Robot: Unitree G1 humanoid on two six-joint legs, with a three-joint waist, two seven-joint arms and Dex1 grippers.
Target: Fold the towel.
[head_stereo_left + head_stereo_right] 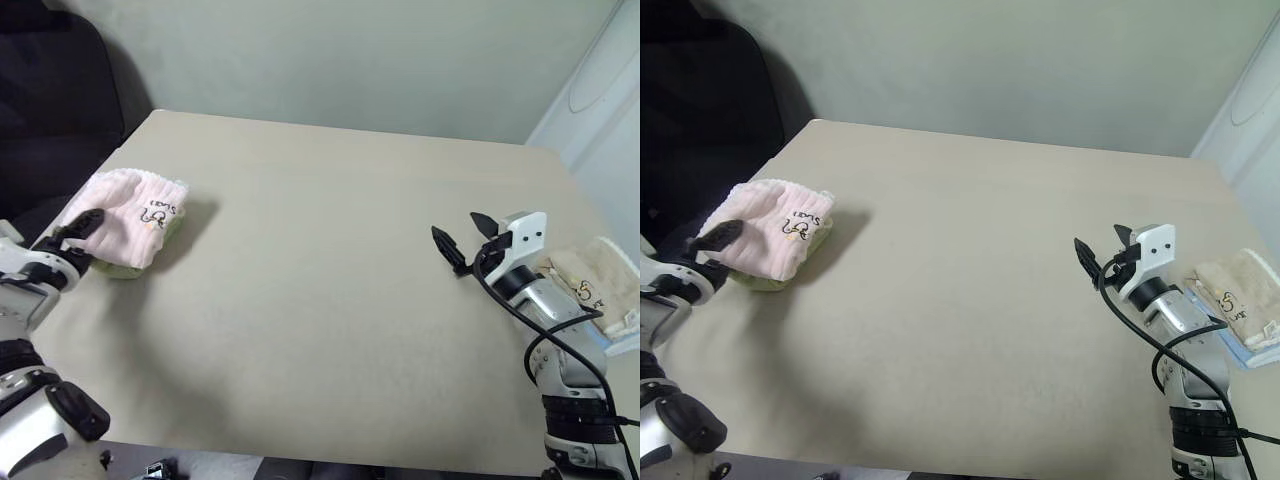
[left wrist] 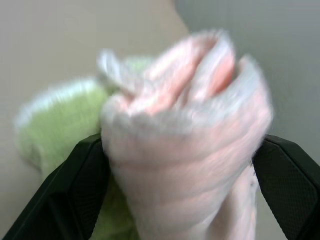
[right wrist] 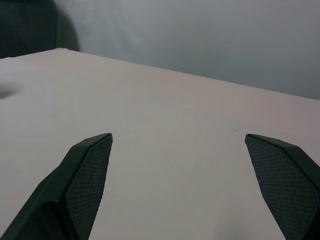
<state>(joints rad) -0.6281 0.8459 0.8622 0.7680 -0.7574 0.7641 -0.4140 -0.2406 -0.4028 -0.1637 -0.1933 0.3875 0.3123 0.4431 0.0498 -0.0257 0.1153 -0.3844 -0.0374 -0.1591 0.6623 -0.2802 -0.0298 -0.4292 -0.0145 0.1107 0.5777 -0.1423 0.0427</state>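
The towel (image 1: 128, 218) lies folded into a thick pink bundle at the counter's (image 1: 330, 290) far left corner, resting on a light green towel (image 1: 170, 228). The left gripper (image 2: 180, 165) has its fingers (image 2: 75, 195) spread wide on either side of the bundle, which sits between them and seems to brush both, though nothing is pinched. The right gripper (image 1: 462, 240) hovers well apart over bare counter, its fingers equally wide and empty, with a beige towel (image 1: 595, 285) just behind its wrist.

The main risk, as I judge it, is at the left fingers: terry pile clings, so pulling back could drag the top layer and undo the fold. The bundle also sits close to the counter edge, so a sideways nudge could tip it off, or shift the green towel under it.
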